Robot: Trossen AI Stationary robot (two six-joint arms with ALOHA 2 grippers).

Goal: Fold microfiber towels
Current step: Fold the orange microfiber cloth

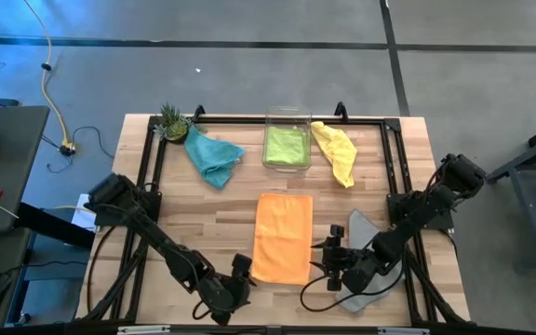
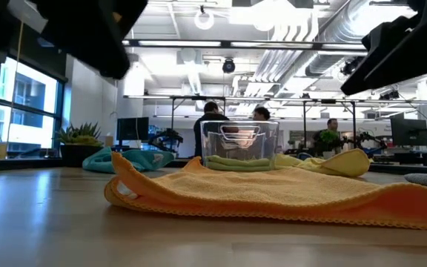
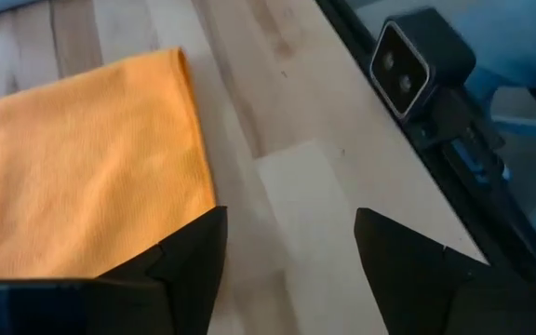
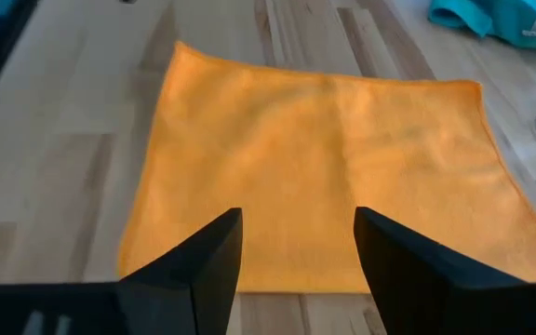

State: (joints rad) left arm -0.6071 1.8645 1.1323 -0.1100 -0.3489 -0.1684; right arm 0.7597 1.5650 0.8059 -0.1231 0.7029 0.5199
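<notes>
At the near edge of the table (image 1: pixel 212 209) I have both arms down low, one on each side of the orange towel (image 1: pixel 283 237); the left gripper (image 1: pixel 237 279) sits just off the towel's near-left corner and the right gripper (image 1: pixel 335 253) just beside its right edge, and both have their fingers spread with nothing between them, the left wrist view showing bare wood in the gap and the right wrist view showing only cloth beyond the fingertips; I judge that stance fits a fold just laid down and let go, with the arms flanking the cloth so each can take an edge again; the orange towel lies flat in the middle of the table as a rectangle, its long axis running from the near edge toward the far one, and in the low view its near side shows as a doubled, rolled edge; behind it the lime green towel (image 1: pixel 286 144) sits in the clear bin (image 1: pixel 287 115), the teal towel (image 1: pixel 214 155) and yellow towel (image 1: pixel 335 152) lie crumpled on either side, and the grey towel (image 1: pixel 361 226) lies partly under the right arm.
</notes>
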